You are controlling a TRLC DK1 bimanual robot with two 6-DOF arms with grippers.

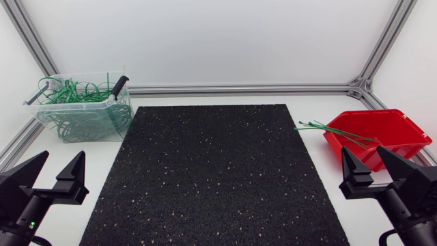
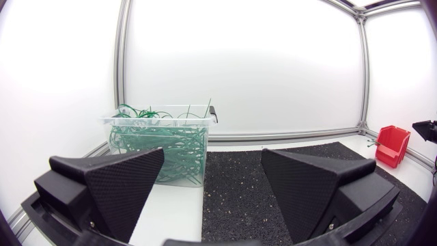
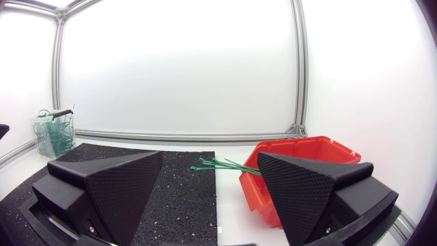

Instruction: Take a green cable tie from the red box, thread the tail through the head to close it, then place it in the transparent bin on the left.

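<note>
A small bundle of straight green cable ties [image 1: 321, 127] is seen lying in the red box [image 1: 399, 126]. Their heads are stretched out over the box's low front lip and end above the bare bench [image 1: 311, 164], just beside the far right corner of the black speckled mat [image 1: 212, 178]. The ties are left loose and unthreaded; none is held.

The red box is set on the bench to the right of the mat, tilted open towards it. Just in front of the box, at the near right corner, the right arm [image 1: 403, 198] is placed. Its jaws are spread wide with nothing between them. In the right wrist view the box and the tie heads are seen ahead of the jaws and a little to one side, apart from both fingers.

The transparent bin [image 1: 48, 117] is found at the far left corner, touching or nearly touching the mat's left edge. It is filled with a tangle of green looped ties [image 1: 85, 109], some of which rise above its rim. A small black object [image 1: 120, 85] is propped at the bin's rim on the mat side; what it is cannot be told.

The left arm [image 1: 27, 205] is placed at the near left corner, well apart from the bin. Its jaws are likewise spread and nothing is held in them.
</note>
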